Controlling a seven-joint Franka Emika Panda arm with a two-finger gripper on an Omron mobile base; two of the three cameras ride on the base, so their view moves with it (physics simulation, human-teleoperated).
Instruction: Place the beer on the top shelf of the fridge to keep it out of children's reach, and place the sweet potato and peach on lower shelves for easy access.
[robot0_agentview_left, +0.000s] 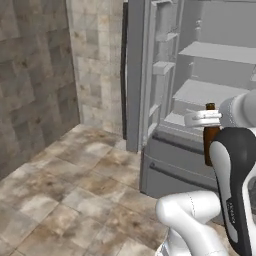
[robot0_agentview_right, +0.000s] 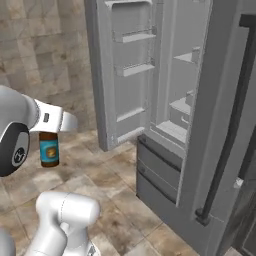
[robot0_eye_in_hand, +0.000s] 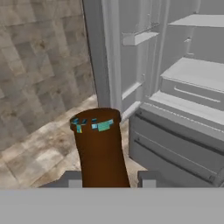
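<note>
One beer (robot0_eye_in_hand: 99, 153) held by gripper (robot0_eye_in_hand: 107, 178), finger tips (robot0_eye_in_hand: 148, 179) pressed on either side of the brown body at 6 o'clock in hand view. Bottle neck end and teal-marked cap pointing up in hand view, base out of sight below.

In left base view, beer (robot0_agentview_left: 210, 135) seen at 3 o'clock, upright, neck up, partly behind the arm's dark joint; hanging in air in front of the open fridge (robot0_agentview_left: 165, 165), level with the lower shelves (robot0_agentview_left: 200, 92). In right base view, beer (robot0_agentview_right: 49, 149) at 9 o'clock, blue-teal label facing camera, just under the white hand; clear of the floor (robot0_agentview_right: 110, 180), well apart from the fridge (robot0_agentview_right: 160, 170).

Fridge door (robot0_agentview_right: 125, 70) swung open, door racks (robot0_agentview_right: 132, 36) bare. Top shelf (robot0_agentview_left: 220, 51) at 2 o'clock in left base view, pale grey. Top shelf (robot0_eye_in_hand: 199, 20) at 1 o'clock in hand view, lower shelves (robot0_eye_in_hand: 197, 72) beneath it, grey drawer fronts (robot0_eye_in_hand: 175, 148) at 4 o'clock. Long dark bar handle (robot0_agentview_right: 227, 125) at 3 o'clock in right base view. Tiled wall (robot0_agentview_left: 35, 75) at 9 o'clock in left base view.
</note>
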